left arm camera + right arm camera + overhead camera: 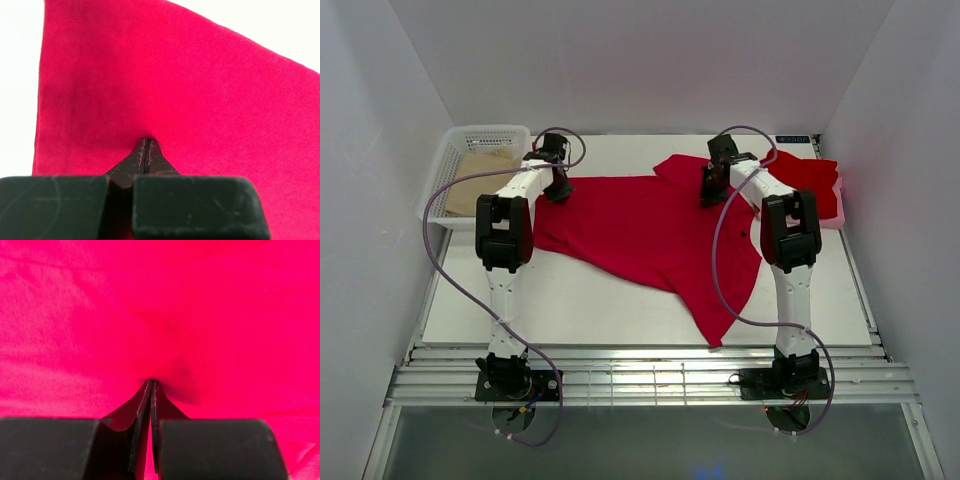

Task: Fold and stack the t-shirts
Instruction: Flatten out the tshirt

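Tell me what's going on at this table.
Two robot arms are working on a red t-shirt lying spread, not yet folded, on the table. The left tool is shut on its far left edge, and the right tool is shut on cloth near its far right. More red cloth sits at the far right corner; a white basket stands far left.

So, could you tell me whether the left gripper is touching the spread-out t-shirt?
Touching. The left wrist view shows the left gripper shut, its tips pinching the spread-out t-shirt.
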Available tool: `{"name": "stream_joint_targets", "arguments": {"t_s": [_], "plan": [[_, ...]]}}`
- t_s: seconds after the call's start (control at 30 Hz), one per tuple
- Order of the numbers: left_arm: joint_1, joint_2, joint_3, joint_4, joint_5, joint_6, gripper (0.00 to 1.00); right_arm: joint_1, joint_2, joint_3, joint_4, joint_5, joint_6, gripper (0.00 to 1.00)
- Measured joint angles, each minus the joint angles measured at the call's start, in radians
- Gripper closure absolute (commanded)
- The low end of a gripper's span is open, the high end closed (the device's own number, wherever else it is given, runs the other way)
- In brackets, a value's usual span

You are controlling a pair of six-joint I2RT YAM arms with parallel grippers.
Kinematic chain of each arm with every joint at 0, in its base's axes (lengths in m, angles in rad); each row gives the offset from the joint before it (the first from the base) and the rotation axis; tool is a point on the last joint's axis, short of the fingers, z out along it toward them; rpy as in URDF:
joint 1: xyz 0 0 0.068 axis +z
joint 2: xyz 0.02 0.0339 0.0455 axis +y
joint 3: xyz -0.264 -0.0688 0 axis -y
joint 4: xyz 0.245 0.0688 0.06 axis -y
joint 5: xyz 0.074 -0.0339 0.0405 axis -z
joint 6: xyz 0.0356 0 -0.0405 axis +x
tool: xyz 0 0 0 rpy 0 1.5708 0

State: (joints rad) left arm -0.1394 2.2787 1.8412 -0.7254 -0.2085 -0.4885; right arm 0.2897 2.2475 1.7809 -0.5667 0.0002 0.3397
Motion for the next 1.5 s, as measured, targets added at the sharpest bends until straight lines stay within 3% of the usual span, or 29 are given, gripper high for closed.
{"name": "stream_joint_targets", "arguments": {"t_s": [0.3, 0.4, 0.53, 0.6, 0.63, 0.7, 0.73, 0.8, 1.0, 1.2, 1.3, 1.5], "plan": [[0.000, 0.183, 0.302, -0.028, 0.030, 0.002, 1.00, -0.111, 0.227, 0.391, -0.093, 0.003, -0.019, 0.92], [0.001, 0.208, 0.346, -0.023, 0.045, 0.002, 1.00, -0.151, 0.250, 0.430, -0.089, -0.019, -0.031, 0.92], [0.001, 0.190, 0.311, 0.026, 0.067, 0.012, 0.99, -0.190, 0.210, 0.337, 0.004, -0.062, -0.053, 0.71], [0.000, 0.146, 0.243, 0.061, 0.073, 0.021, 0.87, -0.194, 0.156, 0.251, 0.054, -0.082, -0.066, 0.69], [0.000, 0.120, 0.209, 0.074, 0.076, 0.026, 0.68, -0.193, 0.125, 0.218, 0.063, -0.093, -0.069, 0.68], [0.000, 0.053, 0.148, 0.092, 0.080, 0.037, 0.42, -0.186, 0.072, 0.187, 0.071, -0.112, -0.075, 0.68], [0.000, 0.017, 0.122, 0.097, 0.082, 0.044, 0.20, -0.180, 0.039, 0.179, 0.072, -0.121, -0.079, 0.68], [0.000, -0.062, 0.074, 0.112, 0.083, 0.048, 0.11, -0.162, -0.035, 0.161, 0.071, -0.142, -0.087, 0.68], [0.000, -0.192, -0.003, 0.092, 0.063, 0.066, 0.10, -0.033, -0.248, 0.025, 0.046, -0.191, -0.116, 0.69], [0.000, -0.157, -0.122, 0.030, 0.064, 0.070, 0.14, 0.126, -0.307, -0.364, 0.068, -0.234, -0.094, 0.68], [0.000, -0.144, -0.160, 0.009, 0.069, 0.070, 0.16, 0.129, -0.318, -0.501, 0.063, -0.256, -0.056, 0.68], [0.000, -0.144, -0.167, 0.012, 0.075, 0.069, 0.16, 0.120, -0.445, -0.573, 0.084, -0.214, -0.027, 0.68]]}}
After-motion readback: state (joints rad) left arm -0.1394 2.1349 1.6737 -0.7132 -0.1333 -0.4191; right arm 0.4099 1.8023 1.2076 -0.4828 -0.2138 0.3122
